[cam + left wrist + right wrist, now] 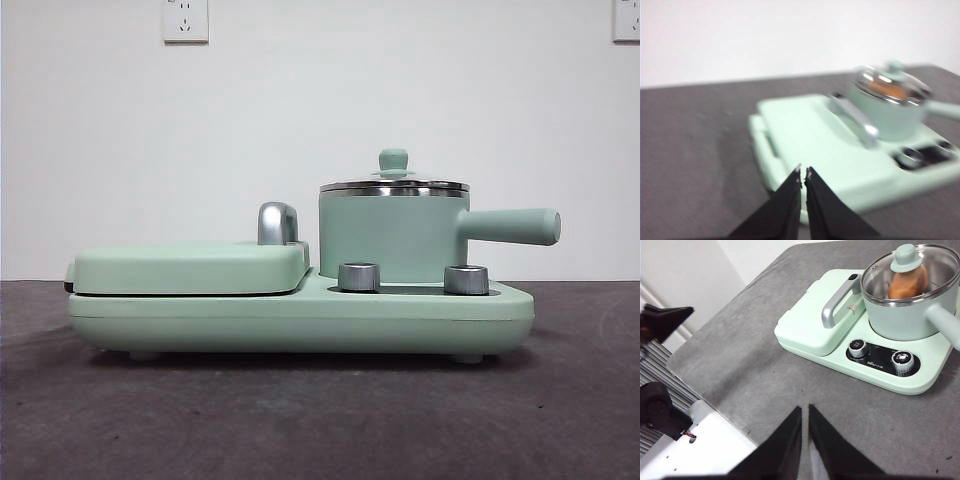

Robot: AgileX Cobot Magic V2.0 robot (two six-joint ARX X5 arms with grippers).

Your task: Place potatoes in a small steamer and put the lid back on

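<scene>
The small mint-green steamer (392, 236) stands on the appliance base, its stubby handle pointing right. The lid (394, 185) with its mint knob sits on the pot's rim. In the right wrist view the orange-brown potato (908, 281) shows through the glass lid (906, 259) inside the steamer (905, 315). The left wrist view shows the steamer (890, 112) blurred, with orange under the lid (892, 82). My left gripper (803, 173) is shut and empty, above the table near the appliance. My right gripper (805, 410) is shut and empty, well back from the appliance.
The flat mint-green griddle (190, 266) with a chrome handle (277, 222) lies on the base's left half. Two steel knobs (359, 277) sit on the base front (300, 320). The dark grey table (320, 420) ends at a white edge (705, 450) in the right wrist view.
</scene>
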